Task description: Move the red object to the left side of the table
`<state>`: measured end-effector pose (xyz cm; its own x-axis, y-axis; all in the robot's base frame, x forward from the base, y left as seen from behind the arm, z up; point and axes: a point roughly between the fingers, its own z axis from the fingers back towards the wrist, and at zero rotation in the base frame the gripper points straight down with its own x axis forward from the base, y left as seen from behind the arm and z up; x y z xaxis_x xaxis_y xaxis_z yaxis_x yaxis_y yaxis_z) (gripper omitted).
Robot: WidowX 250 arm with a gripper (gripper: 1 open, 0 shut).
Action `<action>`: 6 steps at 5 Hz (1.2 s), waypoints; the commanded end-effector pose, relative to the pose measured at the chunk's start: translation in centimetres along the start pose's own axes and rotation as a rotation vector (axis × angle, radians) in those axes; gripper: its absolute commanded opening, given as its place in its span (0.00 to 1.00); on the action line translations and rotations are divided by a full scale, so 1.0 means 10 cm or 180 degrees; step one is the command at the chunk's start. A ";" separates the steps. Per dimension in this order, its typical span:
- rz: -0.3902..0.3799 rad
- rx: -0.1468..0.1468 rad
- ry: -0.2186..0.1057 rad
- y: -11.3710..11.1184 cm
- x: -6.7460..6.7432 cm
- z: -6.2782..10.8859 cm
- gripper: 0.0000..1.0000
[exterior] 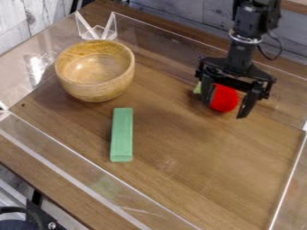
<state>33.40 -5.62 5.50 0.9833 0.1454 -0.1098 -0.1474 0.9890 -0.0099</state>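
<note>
Gripper (pixel 229 92) over the red toy fruit (pixel 224 97), right side of the table (pixel 204 153).
Its fingers stood wide open astride the fruit, gripping nothing.

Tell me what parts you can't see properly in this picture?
- Red object: partly hidden by the gripper around it; only a bit of its leafy tip shows.
- Whether the fingers touch it: too small to tell.
- Arm: cut off by the top edge.
- Table: corners cut off by the frame.

Bright, even light; soft glare on the clear plastic walls (pixel 72 193); faint shadows on the table (pixel 192 144); low-resolution, slightly soft picture.
</note>
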 end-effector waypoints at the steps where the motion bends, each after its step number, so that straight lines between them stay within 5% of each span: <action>1: 0.0050 -0.0064 -0.0165 0.04 0.12 0.16 1.00; 6: 0.0058 -0.0018 -0.0010 0.07 0.15 0.16 1.00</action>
<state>33.92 -4.96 5.45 0.9749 0.1546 -0.1604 -0.1568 0.9876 -0.0008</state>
